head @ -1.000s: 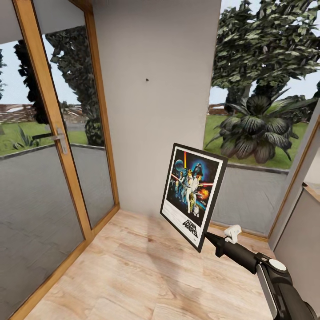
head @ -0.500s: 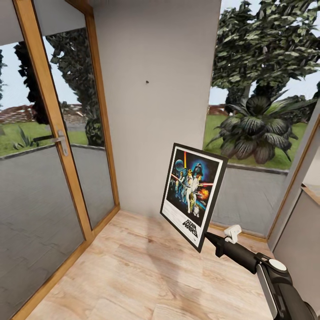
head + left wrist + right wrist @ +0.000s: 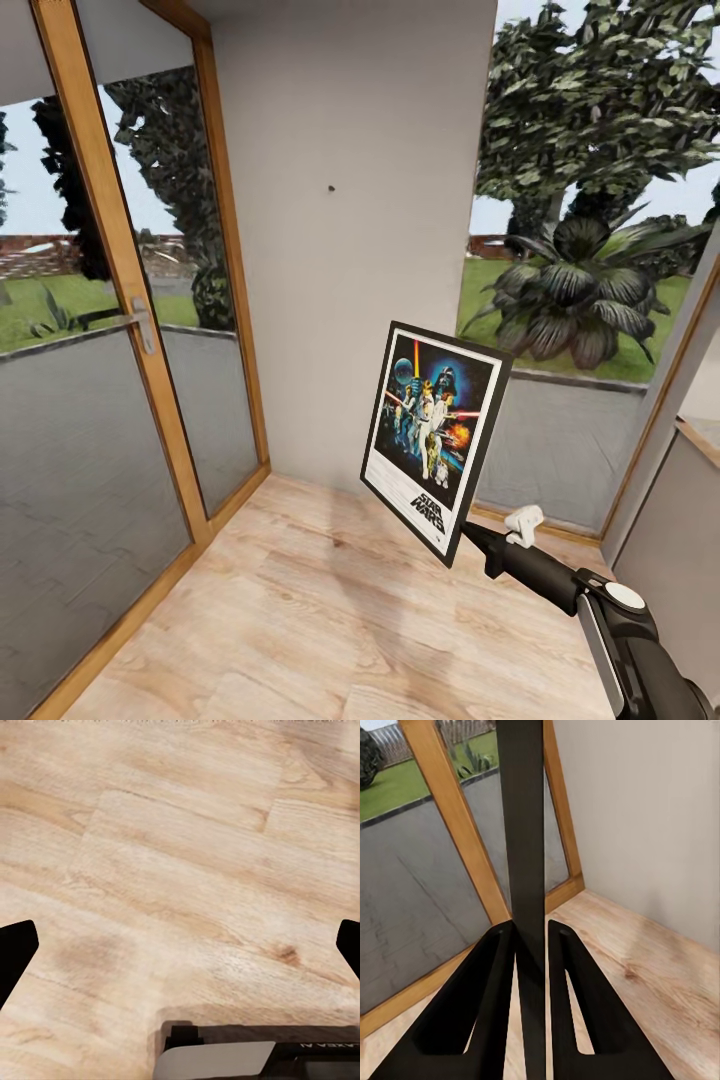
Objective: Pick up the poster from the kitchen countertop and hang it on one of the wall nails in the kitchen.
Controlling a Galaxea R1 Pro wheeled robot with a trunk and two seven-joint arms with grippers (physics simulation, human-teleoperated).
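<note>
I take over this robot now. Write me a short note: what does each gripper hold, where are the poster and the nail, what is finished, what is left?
Right gripper: jaws shut on the poster's lower corner; it is held up, tilted, print facing the head camera.
Left gripper: jaws open, empty, pointing down at the wood floor.
Wall nail: a small dark dot on the grey wall between the glass door and the window, above and left of the poster.
Done: poster picked up and brought before the wall.
Left: raise the poster, move it to the wall, hang it on the nail, release.
</note>
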